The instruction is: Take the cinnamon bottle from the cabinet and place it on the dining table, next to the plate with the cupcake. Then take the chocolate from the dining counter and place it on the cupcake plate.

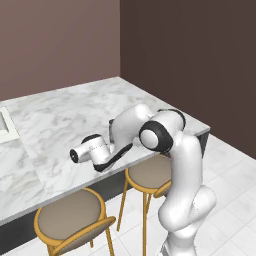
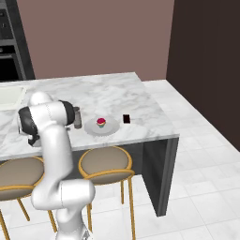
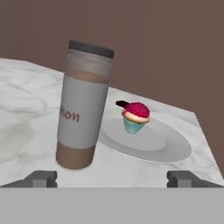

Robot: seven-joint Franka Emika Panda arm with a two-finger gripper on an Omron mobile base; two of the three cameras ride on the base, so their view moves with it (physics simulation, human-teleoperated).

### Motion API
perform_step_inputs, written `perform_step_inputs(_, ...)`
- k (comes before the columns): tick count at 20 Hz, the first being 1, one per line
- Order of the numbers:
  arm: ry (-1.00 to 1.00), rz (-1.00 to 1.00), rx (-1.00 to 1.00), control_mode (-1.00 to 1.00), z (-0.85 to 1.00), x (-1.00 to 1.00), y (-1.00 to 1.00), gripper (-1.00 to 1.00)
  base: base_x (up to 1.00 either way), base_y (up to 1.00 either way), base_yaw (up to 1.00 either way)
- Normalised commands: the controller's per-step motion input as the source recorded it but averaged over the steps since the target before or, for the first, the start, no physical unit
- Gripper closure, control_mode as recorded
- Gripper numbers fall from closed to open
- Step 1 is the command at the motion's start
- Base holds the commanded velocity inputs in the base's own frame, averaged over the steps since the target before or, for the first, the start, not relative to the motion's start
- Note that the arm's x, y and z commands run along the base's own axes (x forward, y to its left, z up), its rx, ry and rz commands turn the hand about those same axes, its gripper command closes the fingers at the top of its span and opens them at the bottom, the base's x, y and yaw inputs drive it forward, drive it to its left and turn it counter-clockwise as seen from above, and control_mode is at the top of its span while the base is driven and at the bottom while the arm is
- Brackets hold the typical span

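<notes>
The cinnamon bottle (image 3: 83,113), brown with a dark cap and a pale label, stands upright on the white marble dining table (image 3: 26,127), just left of the plate (image 3: 151,144). On the plate sits the pink-topped cupcake (image 3: 135,117). A corner of the black chocolate (image 3: 121,104) pokes out behind the cupcake. My gripper (image 3: 113,179) is open, its fingertips (image 3: 41,178) spread wide just short of the bottle and touching nothing. From the right base, the bottle (image 2: 77,117) peeks out past my arm, beside the plate (image 2: 110,130), the cupcake (image 2: 101,123) and the chocolate (image 2: 126,119).
Round wooden stools (image 2: 104,161) (image 1: 75,212) stand under the table's near edge, beside my base. A sink (image 2: 9,96) is set into the slab at the left. The table's squared corner (image 2: 174,136) is to the right, with tiled floor beyond.
</notes>
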Motion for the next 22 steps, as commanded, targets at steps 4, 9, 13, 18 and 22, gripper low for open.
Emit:
perform_step_inputs(4,0.03,0.08,0.04,-1.0,0.46,-0.51,-0.17,-1.0,0.0,0.0,0.0)
perform_step_inputs(9,0.0,0.14,0.06,-1.0,0.5,-0.48,-0.23,-1.0,0.0,0.0,0.0)
perform_step_inputs(13,0.0,0.12,0.09,-1.0,0.51,-0.46,-0.29,-1.0,0.0,0.0,0.0)
perform_step_inputs(18,0.0,0.02,0.1,-1.0,0.49,-0.41,-0.31,-1.0,0.0,0.0,0.0)
perform_step_inputs(22,0.13,-0.01,0.11,-1.0,0.53,-0.3,-0.31,-1.0,0.0,0.0,0.0)
